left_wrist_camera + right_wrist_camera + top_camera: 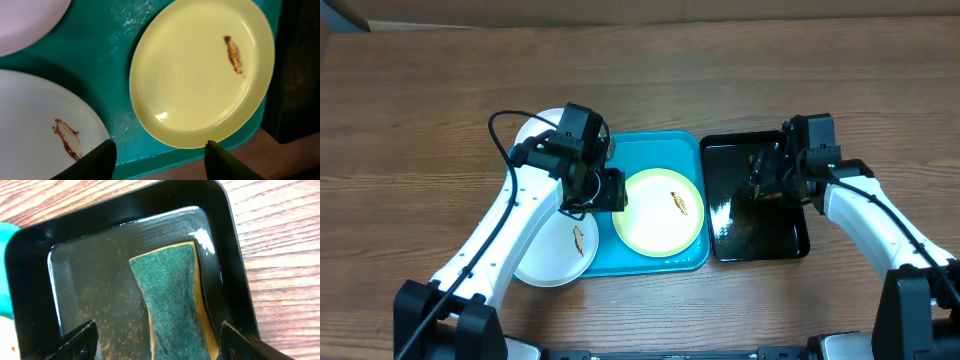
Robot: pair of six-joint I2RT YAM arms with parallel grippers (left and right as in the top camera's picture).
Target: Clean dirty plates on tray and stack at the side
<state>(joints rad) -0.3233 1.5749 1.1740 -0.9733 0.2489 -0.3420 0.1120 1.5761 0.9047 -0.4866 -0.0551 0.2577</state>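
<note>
The turquoise tray (665, 150) lies mid-table. A yellow-green rimmed plate (650, 225) with a brown smear rests on it, seen close up as the yellow plate (190, 85) in the left wrist view. A white plate (548, 262) with a smear overlaps the tray's left edge, and it shows as the smeared white plate (30, 115) in that wrist view. Another white plate (533, 130) lies behind my left arm. My left gripper (608, 190) (160, 160) hovers open over the tray, holding nothing. My right gripper (767, 178) (162, 345) is open, its fingers wide on either side of the sponge (172, 300).
The black tray (790, 245) (30, 255) stands right of the turquoise tray, with wet specks on its floor and the green and yellow sponge lying near its middle. Bare wooden table (420, 100) surrounds both trays.
</note>
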